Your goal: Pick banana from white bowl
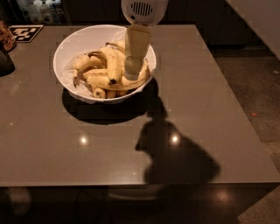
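Observation:
The white bowl (81, 41) stands on the far left part of the grey table and holds a heap of yellow bananas. One plump, curved banana (112, 62) with a black tip lies on top near the middle of the heap. My gripper (132, 70) hangs down from its white wrist housing (143, 9) over the right side of the bowl. Its cream end is well above the bananas, just right of the black-tipped one, and hides those behind it. Nothing is lifted out of the bowl.
A black-and-white marker tag (26, 32) lies at the far left corner. A dark object (5, 61) stands at the left edge. The table (205, 100) ends at the front and at the right, with floor beyond. The arm's shadow (175, 157) lies on the near table.

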Robot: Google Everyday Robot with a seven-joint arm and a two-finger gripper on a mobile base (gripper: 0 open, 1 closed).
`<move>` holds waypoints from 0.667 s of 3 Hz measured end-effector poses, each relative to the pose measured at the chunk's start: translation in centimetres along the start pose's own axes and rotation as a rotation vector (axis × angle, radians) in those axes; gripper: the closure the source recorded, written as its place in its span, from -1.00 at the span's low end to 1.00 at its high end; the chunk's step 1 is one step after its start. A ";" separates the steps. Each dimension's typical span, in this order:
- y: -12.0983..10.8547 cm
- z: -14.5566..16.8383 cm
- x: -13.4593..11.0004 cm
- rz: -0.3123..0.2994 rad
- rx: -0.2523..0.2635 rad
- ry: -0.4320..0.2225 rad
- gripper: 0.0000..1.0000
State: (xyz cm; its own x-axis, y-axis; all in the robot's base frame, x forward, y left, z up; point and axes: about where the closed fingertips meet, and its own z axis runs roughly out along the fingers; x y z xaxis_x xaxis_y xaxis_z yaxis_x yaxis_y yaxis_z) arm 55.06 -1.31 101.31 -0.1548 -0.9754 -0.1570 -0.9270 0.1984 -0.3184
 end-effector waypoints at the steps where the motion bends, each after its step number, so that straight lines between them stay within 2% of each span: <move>1: -1.1 0.3 -4.1 -0.053 0.005 -0.006 -0.84; 2: -1.9 0.9 -7.6 -0.094 -0.009 -0.036 -0.56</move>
State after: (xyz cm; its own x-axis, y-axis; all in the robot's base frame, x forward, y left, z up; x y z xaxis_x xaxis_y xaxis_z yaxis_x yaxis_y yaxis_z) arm 58.33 5.82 102.22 -0.0543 -0.9855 -0.1604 -0.9401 0.1047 -0.3245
